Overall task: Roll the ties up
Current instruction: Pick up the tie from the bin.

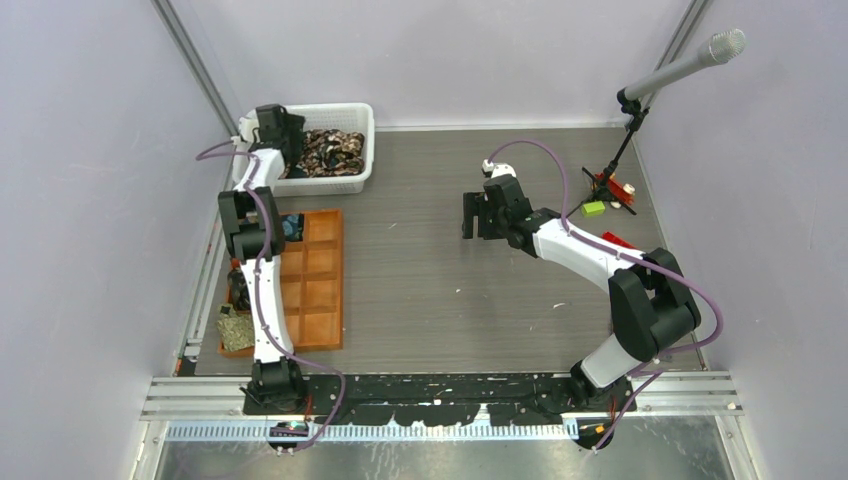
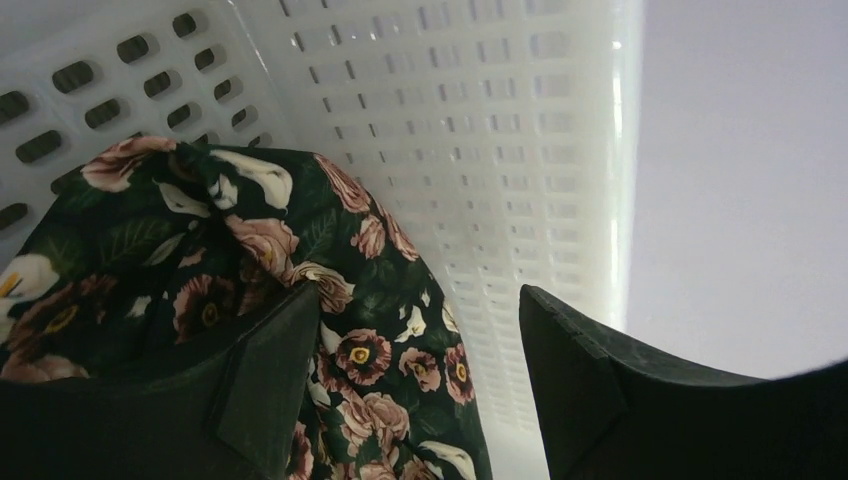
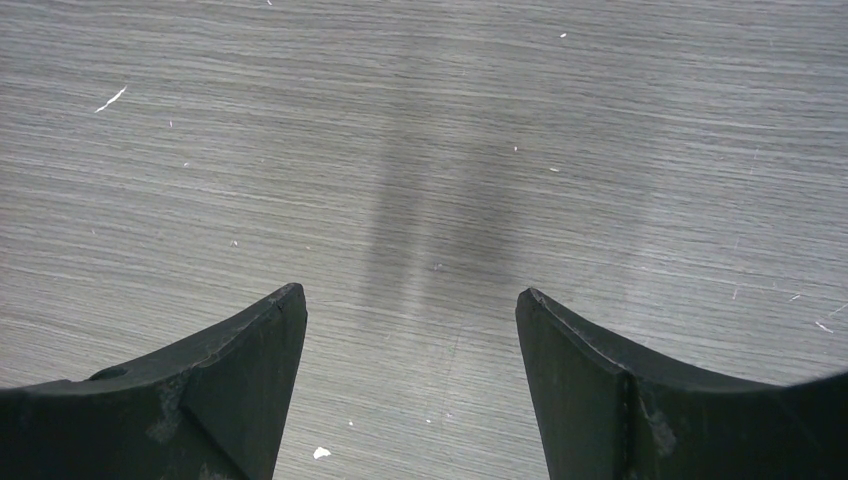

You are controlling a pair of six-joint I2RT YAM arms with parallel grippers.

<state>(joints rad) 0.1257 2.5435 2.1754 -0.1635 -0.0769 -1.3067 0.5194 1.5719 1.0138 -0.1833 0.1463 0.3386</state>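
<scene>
Left gripper (image 2: 418,305): jaws spread wide, nothing clamped. It is down inside the white plastic mesh basket (image 2: 480,150), which sits at 11 o'clock on the grey wood-grain table (image 3: 420,110). The black necktie with pink and cream flowers (image 2: 250,250) lies bunched under my left finger (image 2: 270,380). It fills the wrist view from 9 to 6 o'clock, and a fold of it runs into the gap between the jaws, not pinched. From above, a heap of patterned ties (image 1: 330,152) fills the basket, brown-gold among them.

Right gripper (image 3: 410,300): likewise released, hovering over bare table at about 1 o'clock from centre, well apart from the basket.

Handling judgement: light, limp, smooth cloth. It will drape and slide, gives no stiffness to push against, and may drag its neighbours out of the tangle. Not fragile. Best hold, I think: close across one raised fold or, better, a free end, with both layers between the pads, so it hangs straight for laying out and rolling. No end is visible to me here.
</scene>
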